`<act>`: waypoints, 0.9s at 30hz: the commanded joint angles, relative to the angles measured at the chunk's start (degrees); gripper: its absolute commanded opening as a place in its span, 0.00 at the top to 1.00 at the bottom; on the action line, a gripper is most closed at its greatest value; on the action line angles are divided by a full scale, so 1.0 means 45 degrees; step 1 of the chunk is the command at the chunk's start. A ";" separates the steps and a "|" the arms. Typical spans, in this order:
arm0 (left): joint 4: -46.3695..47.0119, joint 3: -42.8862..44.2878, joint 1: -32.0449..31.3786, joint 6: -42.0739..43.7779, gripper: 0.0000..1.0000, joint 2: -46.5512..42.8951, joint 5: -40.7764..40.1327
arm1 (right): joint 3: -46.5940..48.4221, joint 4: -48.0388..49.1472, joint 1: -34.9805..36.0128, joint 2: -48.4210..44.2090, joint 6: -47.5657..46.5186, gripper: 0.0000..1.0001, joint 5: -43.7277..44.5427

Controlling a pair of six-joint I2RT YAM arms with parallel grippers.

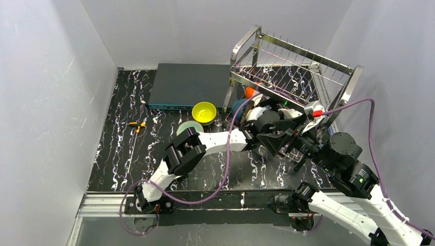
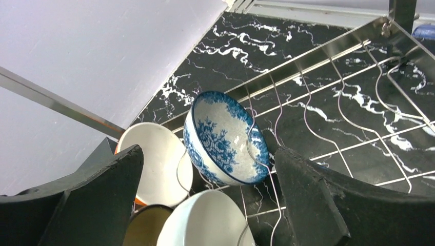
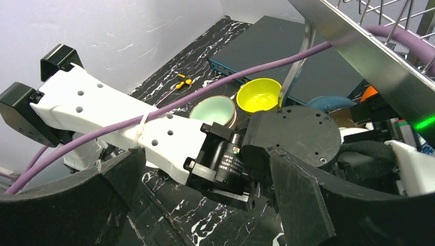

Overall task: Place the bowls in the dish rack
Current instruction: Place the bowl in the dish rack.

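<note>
The dish rack stands at the back right; my left wrist view shows its lower wire tier. A blue-and-white floral bowl leans on its edge between the wires. Beside it stand a white bowl with an orange outside, a plain white bowl and a tan-brown bowl. My left gripper is open just in front of them, touching none. My right gripper is open and empty by the left arm's wrist. On the table lie a yellow bowl and a pale green bowl.
A flat dark grey-blue box lies left of the rack, a dark blue bowl at its corner. A small orange-handled tool lies at the left. The purple cable loops over the left arm. White walls enclose the table.
</note>
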 commanded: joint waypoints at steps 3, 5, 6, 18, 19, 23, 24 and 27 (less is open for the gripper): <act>0.1363 -0.1409 -0.0666 -0.0215 0.02 -0.2227 0.0006 | 0.0385 0.0966 0.0007 0.0172 0.0070 0.01 -0.0129; 0.1380 -0.2204 -0.0810 -0.0547 0.02 -0.2748 0.0243 | 0.0439 0.0944 0.0008 0.0196 0.0044 0.01 -0.0149; 0.1407 -0.2592 -0.0898 -0.0798 0.02 -0.2994 0.0290 | 0.0432 0.0968 0.0014 0.0197 0.0052 0.01 -0.0149; 0.1442 -0.7050 -0.1471 -0.3299 0.02 -0.5491 0.0973 | 0.0184 0.1248 0.0007 0.0352 0.0167 0.01 -0.0264; 0.1454 -0.7106 -0.1478 -0.3342 0.02 -0.5468 0.1153 | 0.0119 0.1286 -0.0003 0.0370 0.0160 0.01 -0.0286; 0.1457 -0.6858 -0.1615 -0.3291 0.02 -0.5249 0.1869 | -0.0053 0.1460 0.0013 0.0482 0.0161 0.01 -0.0363; 0.1446 -0.6716 -0.1636 -0.3153 0.02 -0.5179 0.2037 | -0.0020 0.1467 0.0017 0.0540 0.0183 0.01 -0.0361; 0.1552 -0.6347 -0.1722 -0.2252 0.02 -0.4955 0.2683 | 0.0013 0.1452 0.0020 0.0569 0.0246 0.01 -0.0346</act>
